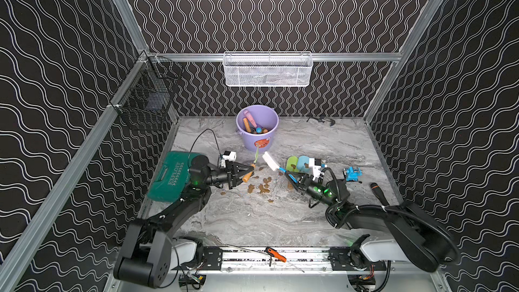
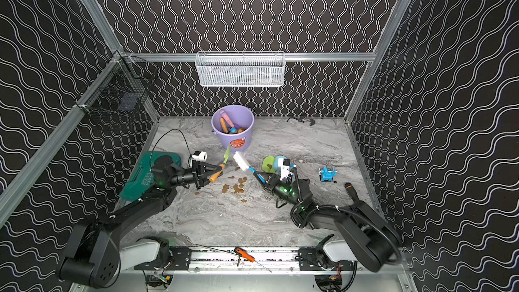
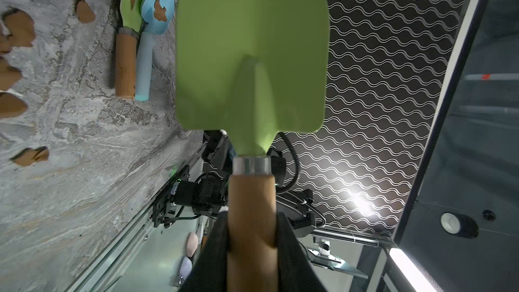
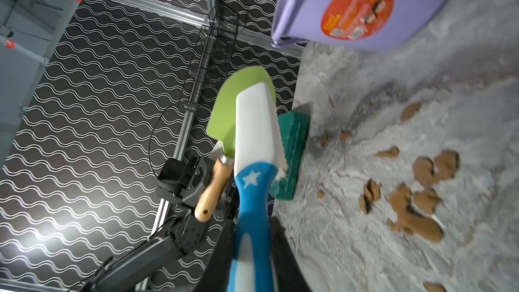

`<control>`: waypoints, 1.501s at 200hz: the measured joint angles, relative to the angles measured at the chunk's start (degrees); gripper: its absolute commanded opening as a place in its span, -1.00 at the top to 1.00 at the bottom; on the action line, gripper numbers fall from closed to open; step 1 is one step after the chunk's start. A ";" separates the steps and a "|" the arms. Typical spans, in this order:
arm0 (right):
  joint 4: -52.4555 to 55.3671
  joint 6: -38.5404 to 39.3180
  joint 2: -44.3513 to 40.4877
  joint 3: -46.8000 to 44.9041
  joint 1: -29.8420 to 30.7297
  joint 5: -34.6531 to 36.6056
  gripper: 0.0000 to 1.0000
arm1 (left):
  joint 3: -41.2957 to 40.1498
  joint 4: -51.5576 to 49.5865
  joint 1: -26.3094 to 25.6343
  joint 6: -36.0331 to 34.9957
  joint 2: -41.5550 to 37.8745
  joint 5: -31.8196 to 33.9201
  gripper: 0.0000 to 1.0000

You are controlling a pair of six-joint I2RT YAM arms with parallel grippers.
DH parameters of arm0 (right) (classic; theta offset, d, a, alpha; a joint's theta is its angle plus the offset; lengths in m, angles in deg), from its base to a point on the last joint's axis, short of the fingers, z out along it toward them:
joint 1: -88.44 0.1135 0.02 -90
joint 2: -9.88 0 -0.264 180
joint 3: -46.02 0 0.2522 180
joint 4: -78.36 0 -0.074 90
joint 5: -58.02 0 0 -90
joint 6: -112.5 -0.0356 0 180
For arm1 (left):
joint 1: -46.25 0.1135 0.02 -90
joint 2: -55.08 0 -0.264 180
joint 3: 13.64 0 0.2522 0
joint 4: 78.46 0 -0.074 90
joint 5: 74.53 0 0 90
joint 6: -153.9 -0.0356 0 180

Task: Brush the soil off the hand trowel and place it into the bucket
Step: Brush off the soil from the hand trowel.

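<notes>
My left gripper (image 1: 248, 172) is shut on the wooden handle of a green-bladed hand trowel (image 1: 256, 155) and holds it above the table in front of the bucket. No soil shows on the blade face (image 3: 250, 51) in the left wrist view. My right gripper (image 1: 292, 178) is shut on the blue handle of a white-headed brush (image 1: 270, 161). The brush head (image 4: 254, 125) sits just right of the blade, and both top views show a small gap between them. Brown soil (image 1: 262, 188) clumps lie on the table below. The lavender bucket (image 1: 259, 141) stands behind and holds several tools.
A green trowel (image 1: 292, 162) and a blue trowel (image 1: 303, 162), each with a soil clump on it, lie by the right arm. A green tool case (image 1: 168, 176) is at the left, a blue vise (image 1: 352, 174) at the right. A white mesh basket (image 1: 268, 70) hangs on the back wall.
</notes>
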 measured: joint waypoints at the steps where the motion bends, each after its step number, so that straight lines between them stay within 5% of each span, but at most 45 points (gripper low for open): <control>1: 0.46 0.22 -0.17 0.22 0.04 0.00 1.00 | 0.39 -1.01 0.00 -0.57 -0.11 0.02 1.00; 40: 24.39 13.64 -8.72 12.15 9.40 6.01 1.00 | 21.27 -48.92 -3.08 -38.91 2.19 16.48 1.00; 76: 35.19 21.44 -4.15 19.34 14.73 7.67 1.00 | 25.35 -70.38 -9.16 -54.29 3.50 29.31 1.00; 149: 58.53 28.83 -11.23 22.08 13.86 24.83 1.00 | 29.46 -82.31 -15.65 -63.54 4.68 49.24 1.00; 178: 58.47 32.26 -13.40 22.93 13.97 21.42 1.00 | 30.75 -85.24 -18.45 -65.46 6.19 57.00 1.00; 213: 54.84 32.70 -6.21 22.97 15.17 12.39 1.00 | 33.03 -86.68 -20.79 -65.46 6.91 62.51 1.00; 300: 51.01 32.06 1.20 24.85 9.79 7.96 1.00 | 34.32 -88.28 -22.93 -65.37 7.85 64.15 1.00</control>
